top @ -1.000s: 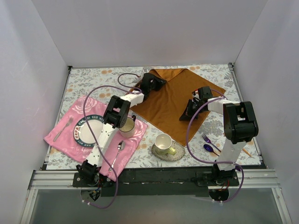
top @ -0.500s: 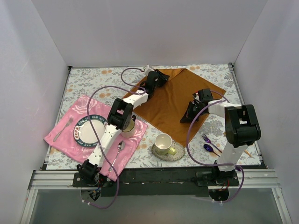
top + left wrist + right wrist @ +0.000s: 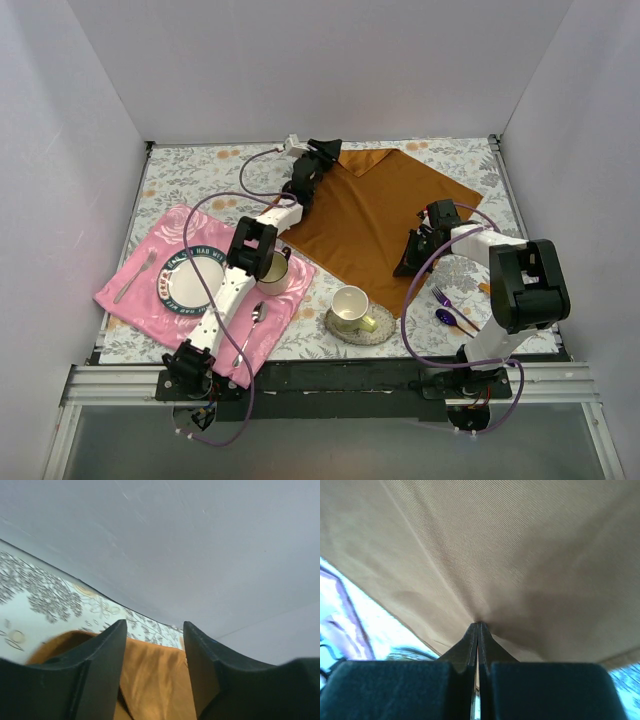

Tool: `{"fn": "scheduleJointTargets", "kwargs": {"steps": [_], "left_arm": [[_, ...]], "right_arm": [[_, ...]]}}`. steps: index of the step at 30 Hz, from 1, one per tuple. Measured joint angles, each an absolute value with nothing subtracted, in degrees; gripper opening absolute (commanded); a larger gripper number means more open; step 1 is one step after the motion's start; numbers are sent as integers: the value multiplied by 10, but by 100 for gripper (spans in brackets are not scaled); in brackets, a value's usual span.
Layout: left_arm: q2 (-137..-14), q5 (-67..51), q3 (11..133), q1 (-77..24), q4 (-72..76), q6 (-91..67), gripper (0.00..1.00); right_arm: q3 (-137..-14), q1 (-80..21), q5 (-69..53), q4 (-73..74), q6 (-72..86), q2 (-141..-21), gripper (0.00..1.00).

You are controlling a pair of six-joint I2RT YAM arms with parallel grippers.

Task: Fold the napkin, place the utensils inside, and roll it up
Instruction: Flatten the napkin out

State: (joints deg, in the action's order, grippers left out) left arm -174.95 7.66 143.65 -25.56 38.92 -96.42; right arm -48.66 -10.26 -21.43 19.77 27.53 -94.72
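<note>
Left arm: stretched far across the table (image 3: 190, 170), gripper (image 3: 318, 156) over the napkin's (image 3: 370, 215) far edge, jaws apart and empty. Right arm: bent low, gripper (image 3: 408, 263) pinched closed on the napkin's near edge. Fork (image 3: 441, 296) and spoon (image 3: 446, 318) lie beside the right arm; knife not discernible.

Napkin (image 3: 370, 215) plain shiny rust-orange; fork (image 3: 444, 298) purple, spoon (image 3: 446, 318) dark blue. Pink cloth (image 3: 140, 300) glossy with faint rose pattern, plate (image 3: 188, 288) white with dark lettered rim, cup (image 3: 349, 303) cream. Tablecloth (image 3: 190, 175) white with grey floral print and a few orange blooms; walls (image 3: 320, 70) pale grey.
</note>
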Motion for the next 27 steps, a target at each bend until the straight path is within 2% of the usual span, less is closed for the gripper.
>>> {"fn": "scheduleJointTargets", "kwargs": {"steps": [3, 6, 7, 9, 10, 13, 17, 20, 22, 24, 27], "left_arm": [[-1715, 65, 1395, -243, 375, -956, 59], [-1659, 52, 1340, -236, 336, -953, 63], [-1641, 47, 1331, -235, 320, -953, 64], [-1606, 29, 1326, -235, 286, -949, 66], [-1586, 20, 1326, -236, 264, -948, 67], [-1510, -8, 1297, -238, 208, -938, 68], [-1402, -36, 1241, -241, 131, -911, 69], [-1335, -43, 1216, -241, 43, -877, 70], [-1301, -44, 1196, -239, -10, -857, 70], [-1266, -43, 1165, -234, -70, -834, 76], [-1235, -34, 1127, -222, -166, -788, 77]], "right_arm": [[-499, -103, -192, 225, 258, -942, 2], [-542, -103, -172, 266, 244, -942, 14], [-564, -103, -164, 283, 240, -942, 22], [-611, -101, -152, 311, 234, -942, 29], [-637, -98, -148, 326, 229, -942, 37], [-713, -82, -128, 374, 212, -950, 51], [-774, -37, -109, 432, 195, -968, 58], [-767, -10, -108, 470, 186, -967, 60], [-731, -8, -114, 471, 187, -952, 61], [-668, -17, -129, 473, 193, -921, 62], [-585, -36, -148, 489, 201, -871, 62]]}}
